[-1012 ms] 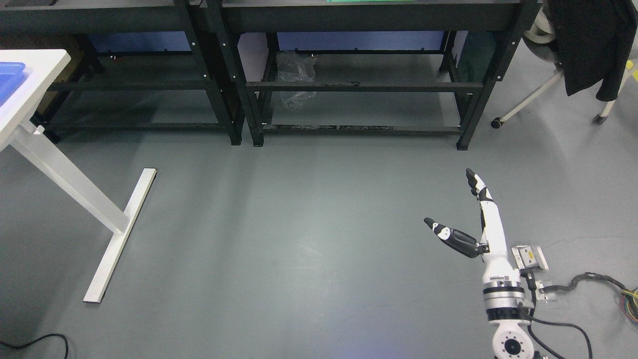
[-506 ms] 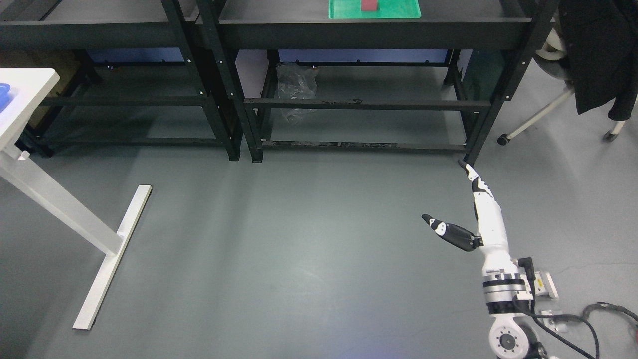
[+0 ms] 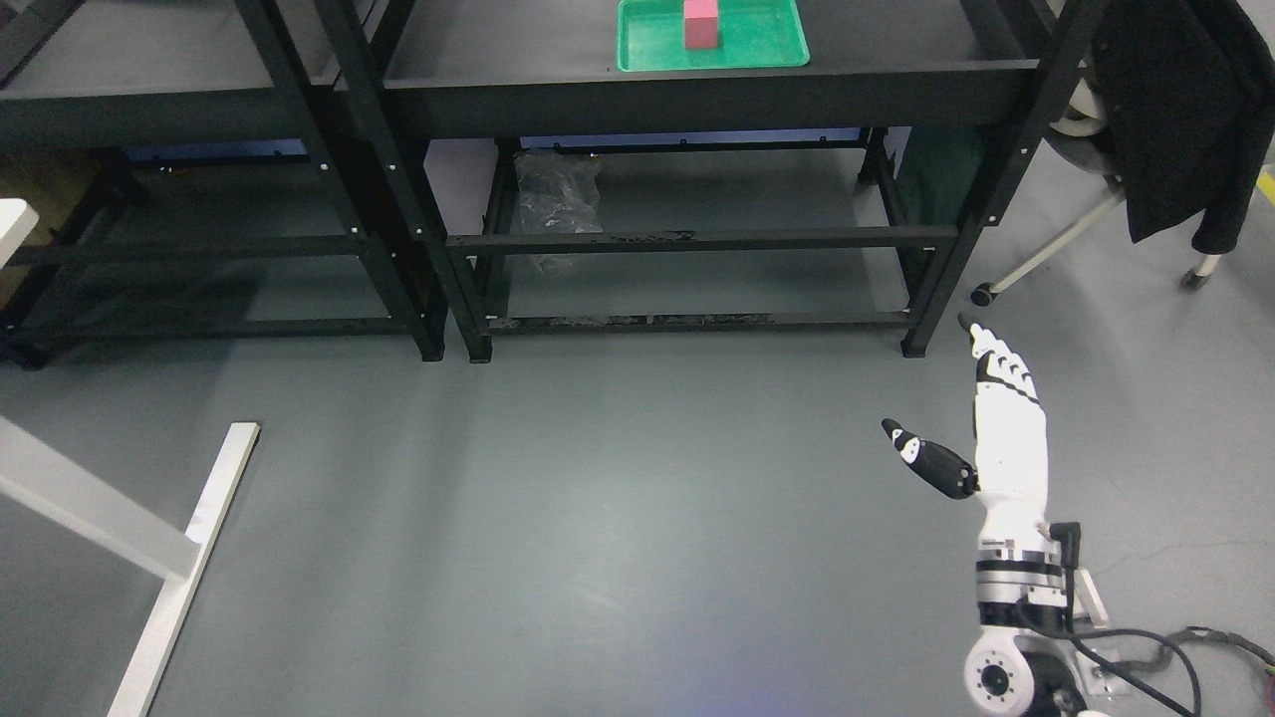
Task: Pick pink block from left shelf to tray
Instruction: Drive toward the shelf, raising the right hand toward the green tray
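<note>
Pink upright rectangular block sits on green plastic tray on black metal shelf, well up-left & far from right hand, w/ fingers spread wide, holding nothing, high over grey floor; left hand not seen.

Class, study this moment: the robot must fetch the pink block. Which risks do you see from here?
1. The right hand hangs open high over the floor, far from the pink block; the reach may fall short.
2. The black shelf frame stands between them, so the arm might strike it.
3. The block sits upright on the green tray and may topple.
</note>
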Robot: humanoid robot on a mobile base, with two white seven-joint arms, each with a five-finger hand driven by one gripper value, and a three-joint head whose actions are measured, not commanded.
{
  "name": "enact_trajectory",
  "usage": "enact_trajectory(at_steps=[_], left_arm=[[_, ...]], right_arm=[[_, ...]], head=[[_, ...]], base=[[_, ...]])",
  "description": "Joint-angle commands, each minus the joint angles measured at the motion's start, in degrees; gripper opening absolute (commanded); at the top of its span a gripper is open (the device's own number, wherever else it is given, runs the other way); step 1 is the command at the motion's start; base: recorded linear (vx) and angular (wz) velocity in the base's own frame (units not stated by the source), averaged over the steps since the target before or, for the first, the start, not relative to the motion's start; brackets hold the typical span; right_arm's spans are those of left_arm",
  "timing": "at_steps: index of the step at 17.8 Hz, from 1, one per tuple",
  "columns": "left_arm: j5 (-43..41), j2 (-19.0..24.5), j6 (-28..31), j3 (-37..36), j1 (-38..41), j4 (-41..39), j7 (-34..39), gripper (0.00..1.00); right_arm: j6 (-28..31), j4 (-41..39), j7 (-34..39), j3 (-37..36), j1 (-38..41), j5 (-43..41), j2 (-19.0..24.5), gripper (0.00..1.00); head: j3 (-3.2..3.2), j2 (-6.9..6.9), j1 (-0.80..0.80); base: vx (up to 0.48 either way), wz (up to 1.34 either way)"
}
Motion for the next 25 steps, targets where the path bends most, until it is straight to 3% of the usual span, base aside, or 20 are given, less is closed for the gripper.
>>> enact_trajectory(at_steps=[1,2,4,11,17,25], left_arm=[[0.0,1.0,-0.02,0.0,-1.66,-1.0,0.05,1.0],[0.0,1.0,-0.02,0.0,-1.75,-1.0,0.05,1.0],[0.0,1.0,-0.02,0.0,-1.66,-1.0,0.05,1.0],[0.0,1.0,-0.02,0.0,-1.67,-1.0,0.05,1.0],[0.0,1.0,-0.02,0.0,-1.66,-1.0,0.05,1.0],[0.0,1.0,-0.02,0.0,-1.66,-1.0,0.05,1.0]], right_arm=[[8.18,-0.01,0.78,5.26,-0.87,31.92,-0.71,0.99],[11.35,-0.01,0.61,6.06,-1.31,27.72,-0.71,0.99],[11.82,-0.01,0.78,6.5,-1.31,23.21,-0.71,0.99],[12.7,-0.01,-0.01,8.26,-0.96,23.37,-0.71,0.99],[11.47,-0.1,-16.24,8.17,-1.49,23.46,-0.71,0.99],[8.57,-0.1,-19.25,8.17,-2.72,23.37,-0.71,0.99]], head=[[0.0,0.0,0.0],[0.0,0.0,0.0],[0.0,0.0,0.0],[0.0,0.0,0.0],[0.0,0.0,0.0],[0.0,0.0,0.0]], base=[[0.203,-0.2],[0.203,-0.2],[0.2,-0.1],[0.217,-0.01],[0.246,0.14],[0.263,0.13]])
